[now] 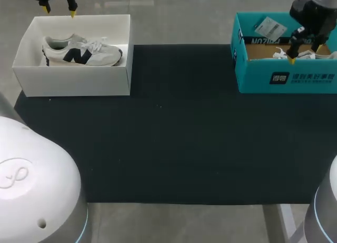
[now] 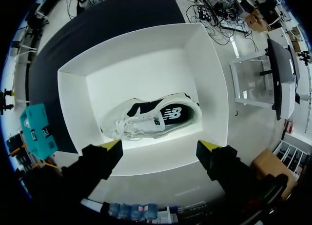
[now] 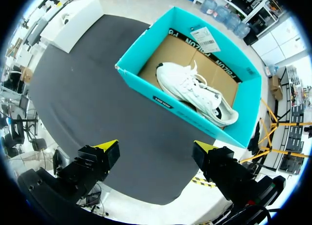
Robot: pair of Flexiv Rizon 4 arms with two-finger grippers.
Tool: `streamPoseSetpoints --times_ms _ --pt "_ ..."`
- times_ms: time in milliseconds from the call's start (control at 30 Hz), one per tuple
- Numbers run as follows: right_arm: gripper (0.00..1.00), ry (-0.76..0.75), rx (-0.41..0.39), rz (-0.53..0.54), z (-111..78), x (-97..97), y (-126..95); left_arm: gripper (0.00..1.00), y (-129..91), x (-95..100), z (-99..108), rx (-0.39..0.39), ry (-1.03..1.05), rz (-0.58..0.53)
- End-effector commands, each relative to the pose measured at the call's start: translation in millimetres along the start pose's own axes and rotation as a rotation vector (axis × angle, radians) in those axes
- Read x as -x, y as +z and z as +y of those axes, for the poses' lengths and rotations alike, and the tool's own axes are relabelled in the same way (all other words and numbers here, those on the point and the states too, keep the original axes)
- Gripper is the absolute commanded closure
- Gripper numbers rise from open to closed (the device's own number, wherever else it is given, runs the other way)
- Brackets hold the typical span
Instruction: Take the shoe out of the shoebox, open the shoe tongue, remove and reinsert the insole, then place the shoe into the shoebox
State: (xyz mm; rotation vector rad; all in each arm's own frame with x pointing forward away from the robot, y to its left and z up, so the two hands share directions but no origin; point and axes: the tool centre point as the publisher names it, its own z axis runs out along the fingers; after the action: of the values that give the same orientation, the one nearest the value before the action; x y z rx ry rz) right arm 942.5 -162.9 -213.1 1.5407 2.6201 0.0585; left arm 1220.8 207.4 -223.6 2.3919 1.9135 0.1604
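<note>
In the head view, a white shoebox is sitting on the black desk. A grey sneaker with a dark side logo is lying inside it, on its sole. The left end effector is hanging over the far rim of the white shoebox, its fingers spread and holding nothing. Well apart from the white shoebox, along the same far edge of the desk, a teal shoebox is standing with a white sneaker in it. The right end effector is hovering over that box.

In the left wrist view, the left end effector is gaping wide and empty above the white shoebox. The grey sneaker is resting on the box floor just ahead of the fingers, touching neither.

In the right wrist view, the right end effector is standing wide open, gripping nothing. The teal shoebox is lying ahead of it with the white sneaker resting inside. The white shoebox is showing far off across the desk.
</note>
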Motion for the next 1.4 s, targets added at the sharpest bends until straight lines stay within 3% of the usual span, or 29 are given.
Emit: streamPoseSetpoints --times_ms 33,167,300,700,867,967,1100,1133,1200,1267,1400 --pt "0.0 0.0 -0.001 0.0 0.0 0.0 0.2 0.0 -0.4 -2.2 4.2 -0.018 0.004 -0.001" --pt "0.0 0.0 -0.001 0.0 0.0 0.0 0.2 0.0 4.3 -2.8 5.3 0.028 -0.03 -0.033" --pt "0.0 0.0 -0.001 0.0 0.0 0.0 0.2 0.0 19.7 -15.8 7.3 0.029 -0.063 -0.052" --pt "0.0 0.0 -0.001 0.0 0.0 0.0 0.2 0.0 52.2 -45.4 1.6 -0.022 -0.12 0.001" --pt "0.0 0.0 -0.001 0.0 0.0 0.0 0.2 0.12 67.3 -56.0 -2.0 -0.023 -0.139 0.015" --pt "0.0 0.0 -0.001 0.0 0.0 0.0 0.2 0.33 72.7 -63.3 -3.3 -0.033 -0.152 0.017" --pt "0.0 0.0 -0.001 0.0 0.0 0.0 0.2 0.38 75.5 -73.0 -6.5 -0.04 -0.156 0.014" --pt "0.0 0.0 -0.001 0.0 0.0 0.0 0.2 0.5 76.3 -75.2 -7.6 -0.04 -0.155 0.013" --pt "0.0 0.0 -0.001 0.0 0.0 0.0 0.2 0.51 80.2 -79.4 -9.4 -0.054 -0.154 0.005" --pt "0.0 0.0 -0.001 0.0 0.0 0.0 0.2 0.45 85.0 -83.3 -10.4 -0.053 -0.151 0.007" --pt "0.0 0.0 -0.001 0.0 0.0 0.0 0.2 0.47 92.0 -89.3 -10.2 -0.059 -0.132 0.015"
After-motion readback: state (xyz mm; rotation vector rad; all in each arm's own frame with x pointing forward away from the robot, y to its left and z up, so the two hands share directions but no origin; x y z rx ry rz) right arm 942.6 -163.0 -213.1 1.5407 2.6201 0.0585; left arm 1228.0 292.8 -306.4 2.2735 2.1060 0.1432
